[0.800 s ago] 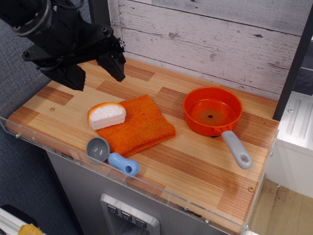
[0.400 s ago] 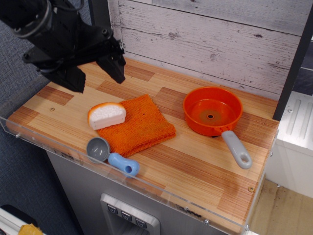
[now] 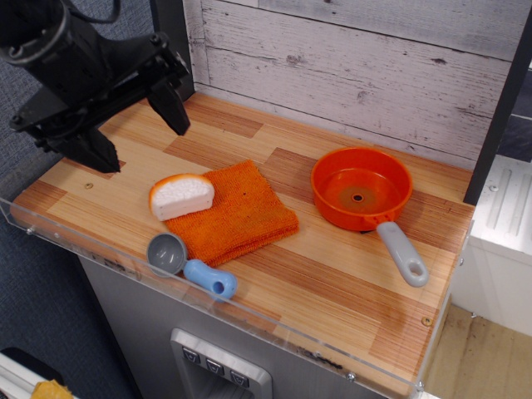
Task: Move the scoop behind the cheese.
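Observation:
The scoop (image 3: pixel 188 263), with a grey round bowl and a light-blue handle, lies near the front edge of the wooden counter, in front of the cheese. The cheese (image 3: pixel 181 196), a white wedge with an orange rind, rests on the left edge of the orange cloth (image 3: pixel 233 211). My black gripper (image 3: pixel 133 133) hangs open and empty above the counter's back left, behind and left of the cheese, well apart from the scoop.
An orange pan (image 3: pixel 362 189) with a grey handle (image 3: pixel 404 254) sits at the right. A clear plastic lip (image 3: pixel 249 320) runs along the counter's front edge. A whitewashed plank wall (image 3: pixel 357 66) stands behind.
My gripper has swung left and slightly toward the front, with its fingers spread wider. The scoop, cheese, cloth and pan have not moved.

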Available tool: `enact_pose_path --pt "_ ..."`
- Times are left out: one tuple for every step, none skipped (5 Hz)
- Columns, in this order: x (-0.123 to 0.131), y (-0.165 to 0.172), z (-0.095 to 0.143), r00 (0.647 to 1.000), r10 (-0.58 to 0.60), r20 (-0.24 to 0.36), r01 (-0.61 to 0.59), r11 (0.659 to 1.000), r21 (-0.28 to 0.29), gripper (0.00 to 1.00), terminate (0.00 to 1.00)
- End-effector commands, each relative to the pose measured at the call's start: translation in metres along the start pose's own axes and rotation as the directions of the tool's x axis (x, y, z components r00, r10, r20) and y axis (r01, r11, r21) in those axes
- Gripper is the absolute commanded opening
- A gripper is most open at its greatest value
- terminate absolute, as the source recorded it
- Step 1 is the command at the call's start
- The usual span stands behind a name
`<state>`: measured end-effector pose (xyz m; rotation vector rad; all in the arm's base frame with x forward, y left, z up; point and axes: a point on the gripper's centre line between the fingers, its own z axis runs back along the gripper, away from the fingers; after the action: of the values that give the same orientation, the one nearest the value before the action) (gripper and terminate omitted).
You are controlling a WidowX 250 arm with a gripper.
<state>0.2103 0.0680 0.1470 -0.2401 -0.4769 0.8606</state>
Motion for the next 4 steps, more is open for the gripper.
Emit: enact_pose_path --pt "0.002 0.023 -0.008 0.96 0.28 0.014 -0.279 0.951 0.135 1.0 0.0" --pt "0.003 0.045 -0.03 0.953 0.303 0.033 -0.301 0.922 0.242 1.0 0.0" --pt "0.005 0.059 -0.048 0.947 0.32 0.025 -0.313 0.905 0.289 1.0 0.0" --pt "0.003 0.068 -0.06 0.944 0.33 0.006 -0.315 0.893 0.322 1.0 0.0"
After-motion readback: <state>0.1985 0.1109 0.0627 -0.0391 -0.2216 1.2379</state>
